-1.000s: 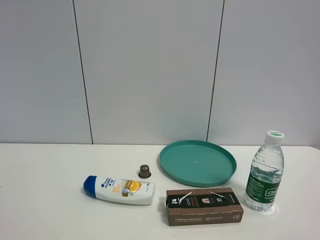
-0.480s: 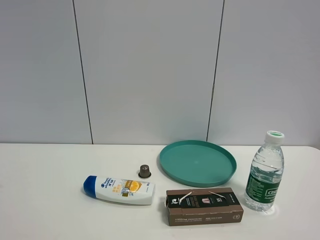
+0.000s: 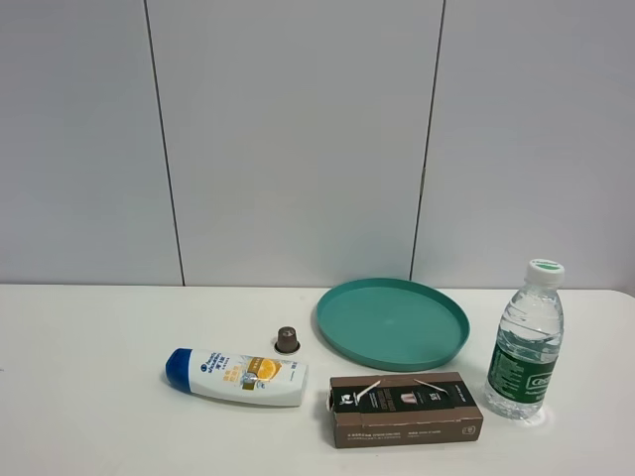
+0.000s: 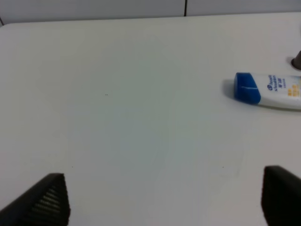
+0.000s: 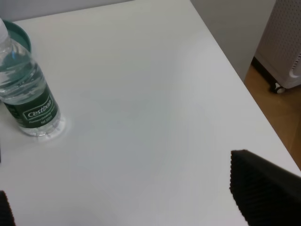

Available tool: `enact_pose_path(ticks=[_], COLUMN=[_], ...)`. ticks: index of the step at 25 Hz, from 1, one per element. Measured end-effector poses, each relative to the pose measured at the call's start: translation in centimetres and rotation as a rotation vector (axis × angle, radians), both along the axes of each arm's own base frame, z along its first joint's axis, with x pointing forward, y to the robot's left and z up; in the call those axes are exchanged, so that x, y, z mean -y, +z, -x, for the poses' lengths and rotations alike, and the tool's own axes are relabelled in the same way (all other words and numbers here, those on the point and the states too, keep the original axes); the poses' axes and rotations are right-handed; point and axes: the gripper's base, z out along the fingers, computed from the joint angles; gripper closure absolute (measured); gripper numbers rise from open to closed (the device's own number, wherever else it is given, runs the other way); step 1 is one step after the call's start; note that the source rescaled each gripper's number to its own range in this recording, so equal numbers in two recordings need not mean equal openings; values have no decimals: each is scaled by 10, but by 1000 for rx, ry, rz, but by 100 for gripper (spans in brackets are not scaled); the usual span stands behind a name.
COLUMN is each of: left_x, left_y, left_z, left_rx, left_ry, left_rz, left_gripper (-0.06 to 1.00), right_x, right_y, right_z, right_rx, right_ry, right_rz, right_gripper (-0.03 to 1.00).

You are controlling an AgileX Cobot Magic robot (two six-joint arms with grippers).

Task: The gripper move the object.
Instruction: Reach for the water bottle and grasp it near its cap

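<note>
Nothing has moved yet: the water bottle (image 3: 526,342) stands untouched near the right edge of the desk (image 3: 79,416), and the right gripper (image 5: 136,202), spread wide I think, hasn't reached it.

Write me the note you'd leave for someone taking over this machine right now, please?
Left gripper: open, empty, over the table near the shampoo bottle.
Right gripper: open, empty, apart from the water bottle.
Water bottle: upright at the table's right end, beside the teal plate.
Done: nothing yet; bottle not gripped.
Left: grasp and move it.
</note>
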Motion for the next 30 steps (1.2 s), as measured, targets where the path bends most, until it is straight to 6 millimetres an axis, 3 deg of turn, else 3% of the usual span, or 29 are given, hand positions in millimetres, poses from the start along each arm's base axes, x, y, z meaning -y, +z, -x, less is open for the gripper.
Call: enact_pose_path(ticks=[21,24,30], left_x=[0,0,0], left_y=[0,0,0], left_z=[0,0,0], left_rx=[0,0,0], left_ry=[0,0,0], left_rz=[0,0,0], left_gripper=[-6,-6,-6], right_x=[-1,-5,-12], right_y=[2,27,120], right_z=[-5,-17,-43], right_rx=[-25,50,390], right_ry=[7,63,166], right_rz=[-8,-6,55], right_gripper=[18,22,30])
